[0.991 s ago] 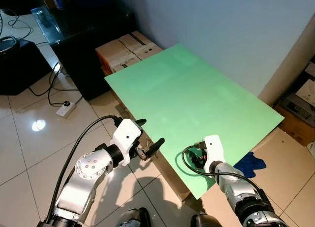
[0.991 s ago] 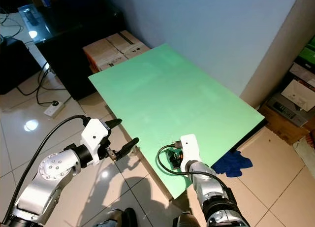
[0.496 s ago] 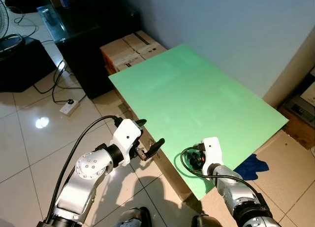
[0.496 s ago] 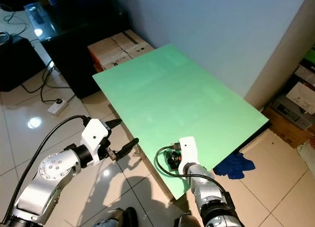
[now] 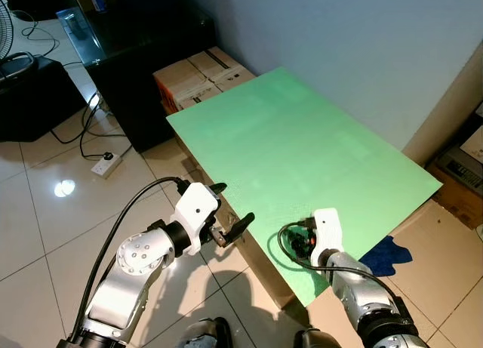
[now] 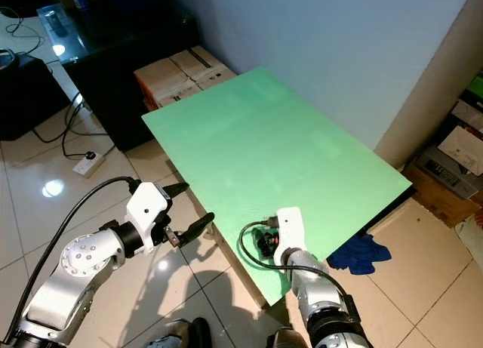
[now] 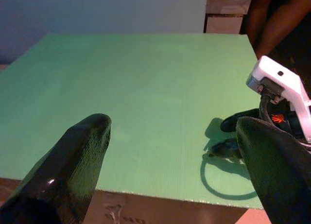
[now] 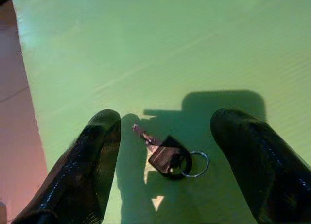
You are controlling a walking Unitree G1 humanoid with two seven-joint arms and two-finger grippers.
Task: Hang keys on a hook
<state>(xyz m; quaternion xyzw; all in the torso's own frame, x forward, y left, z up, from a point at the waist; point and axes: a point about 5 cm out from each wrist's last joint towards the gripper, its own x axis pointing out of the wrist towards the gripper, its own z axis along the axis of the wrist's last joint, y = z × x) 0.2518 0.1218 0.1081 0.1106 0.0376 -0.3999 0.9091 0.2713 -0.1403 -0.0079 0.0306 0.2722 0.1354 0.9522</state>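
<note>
Right wrist view shows my right gripper (image 8: 167, 136) fingers spread either side of the keys (image 8: 167, 155) lying on the green desk (image 5: 302, 152) (barely any change from a moment ago), so grasping remains undone, left gripper (image 5: 230, 212) open nearby.

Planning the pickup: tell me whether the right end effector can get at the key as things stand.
Probably yes. The right end effector hangs open directly over the key on the green board, nothing between them.
</note>
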